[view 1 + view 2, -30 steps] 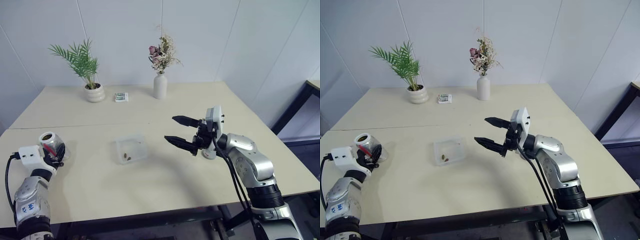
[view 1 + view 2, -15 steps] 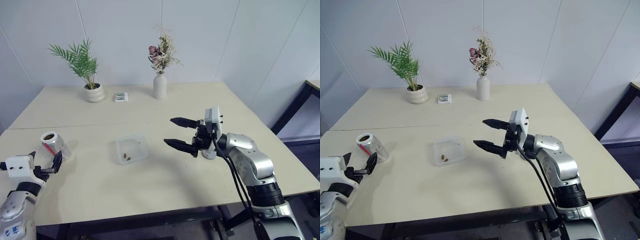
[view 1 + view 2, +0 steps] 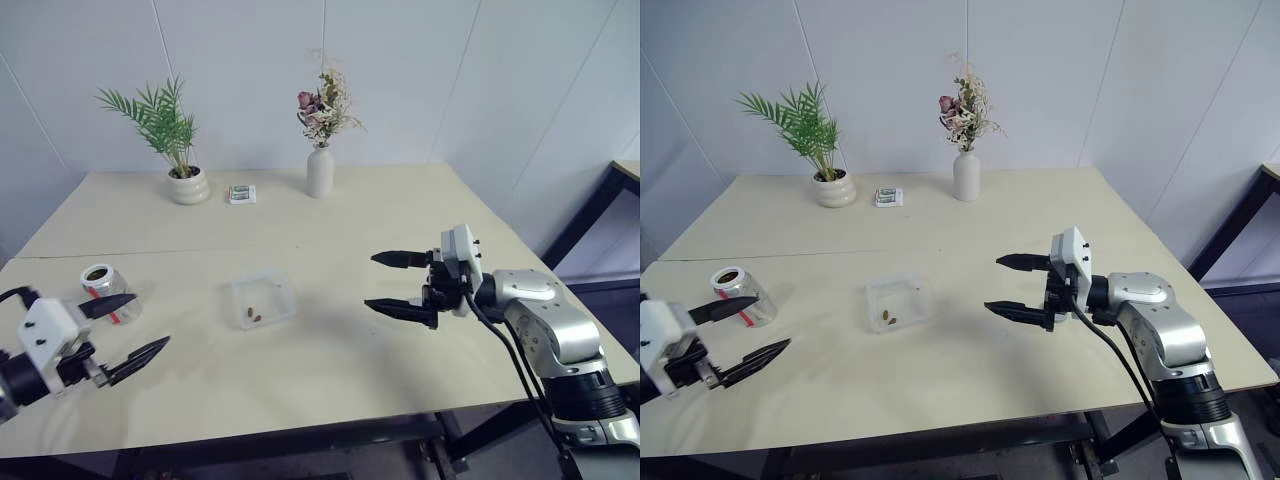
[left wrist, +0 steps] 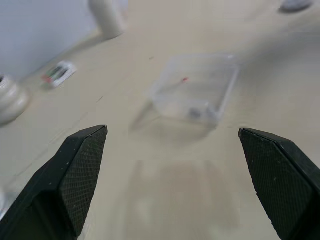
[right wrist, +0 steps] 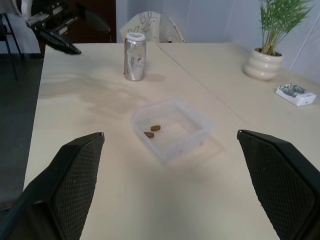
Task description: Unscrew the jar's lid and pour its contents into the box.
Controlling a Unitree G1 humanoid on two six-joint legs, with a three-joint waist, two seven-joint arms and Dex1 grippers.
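**Jar stands open near the table's left edge, both grippers empty**

The jar stands upright on the table close to its left edge, toward the near side, its mouth uncovered and a red mark on its clear wall. Something dark shows at its mouth; what it is cannot be told. The box rests near the middle of the table, well apart from the jar and closer to the near edge than the far one. Two small brown pieces, the contents, lie on its floor.

The left gripper hovers just beside the jar, over the near left corner, its two black fingers spread wide with nothing between them; one fingertip overlaps the jar in the head views, and contact cannot be told. The right gripper hangs above the table on the box's right side, apart from it, fingers spread wide and empty, pointing toward the box.

Along the far edge stand a potted palm, a small printed packet and a white vase of dried flowers.
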